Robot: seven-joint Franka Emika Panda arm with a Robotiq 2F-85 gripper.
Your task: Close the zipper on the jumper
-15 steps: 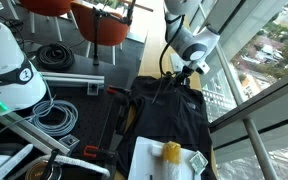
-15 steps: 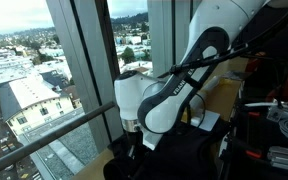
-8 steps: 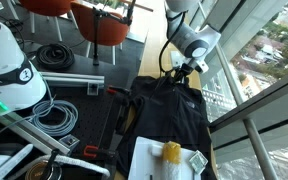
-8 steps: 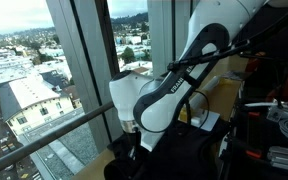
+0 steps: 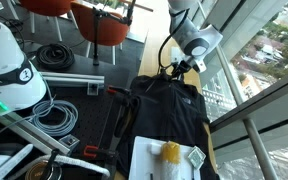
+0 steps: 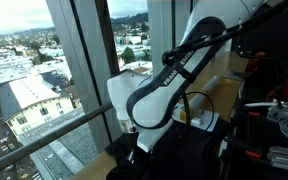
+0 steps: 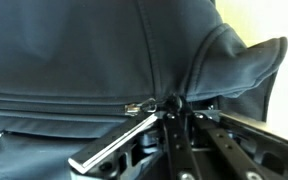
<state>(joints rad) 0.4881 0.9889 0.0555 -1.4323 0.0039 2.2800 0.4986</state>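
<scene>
In an exterior view the camera looked down from afar onto the jumper (image 5: 169,110). In an exterior view it stood low beside the arm (image 6: 159,95), facing the window (image 6: 44,90). The wrist view was nearest; all shared the jumper.

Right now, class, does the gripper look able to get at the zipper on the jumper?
Probably yes. In the wrist view the gripper sits right at the zipper, its fingers closed most likely on the zipper pull.
</scene>
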